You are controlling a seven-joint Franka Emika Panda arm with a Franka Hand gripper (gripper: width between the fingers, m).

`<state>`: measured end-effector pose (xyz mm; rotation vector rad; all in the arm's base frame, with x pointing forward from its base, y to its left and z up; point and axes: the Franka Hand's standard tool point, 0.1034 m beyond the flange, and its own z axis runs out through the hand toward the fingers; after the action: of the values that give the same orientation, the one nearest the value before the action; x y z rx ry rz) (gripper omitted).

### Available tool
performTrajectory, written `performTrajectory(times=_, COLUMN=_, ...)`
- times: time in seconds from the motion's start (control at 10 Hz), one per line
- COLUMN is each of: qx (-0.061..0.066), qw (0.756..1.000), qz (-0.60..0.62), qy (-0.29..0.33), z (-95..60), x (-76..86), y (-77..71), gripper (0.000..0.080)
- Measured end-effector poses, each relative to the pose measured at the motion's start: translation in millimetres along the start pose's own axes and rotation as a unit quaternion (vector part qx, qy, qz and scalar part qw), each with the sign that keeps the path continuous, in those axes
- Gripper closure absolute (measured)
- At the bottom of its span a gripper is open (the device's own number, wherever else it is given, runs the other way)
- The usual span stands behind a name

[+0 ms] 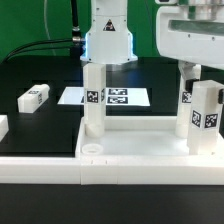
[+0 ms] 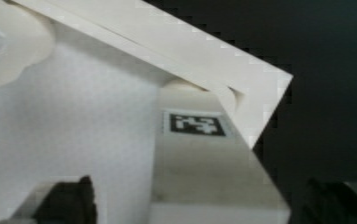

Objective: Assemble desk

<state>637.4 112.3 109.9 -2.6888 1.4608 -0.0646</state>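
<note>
The arm (image 1: 108, 35) is reaching straight down from above, with its gripper (image 1: 95, 68) sitting over the top of a white leg (image 1: 94, 98). That leg is standing upright, long axis vertical, in a corner of the desk top (image 1: 135, 145). In the wrist view the gripper (image 2: 189, 200) is showing dark fingers (image 2: 72, 198) on either side of the leg (image 2: 201, 160), which is running lengthwise between them with its tag facing the camera; whether the pads are pressing it I cannot tell. The desk top is lying flat, rim upward, on the black tabletop (image 1: 40, 125) toward the exterior view's right. Two more legs (image 1: 205, 118) are standing upright, one at its right end and one at its left end. A loose leg (image 1: 33, 97) is lying on its side well to the left, beside the marker board (image 1: 105, 97).
</note>
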Motion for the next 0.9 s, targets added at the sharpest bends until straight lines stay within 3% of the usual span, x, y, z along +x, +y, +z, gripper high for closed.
performTrajectory(times=0.2, qx=0.002, qw=0.998, qz=-0.067, qy=0.001, z=-0.2, x=-1.4, y=-1.5, gripper=0.0155)
performTrajectory(times=0.5, qx=0.004, qw=0.974, qz=-0.226, qy=0.002, z=0.3, x=-7.2, y=-5.2, gripper=0.0151)
performTrajectory(times=0.9, qx=0.001, qw=0.913, qz=-0.408, qy=0.004, z=1.1, x=-6.1, y=-4.1, gripper=0.0151)
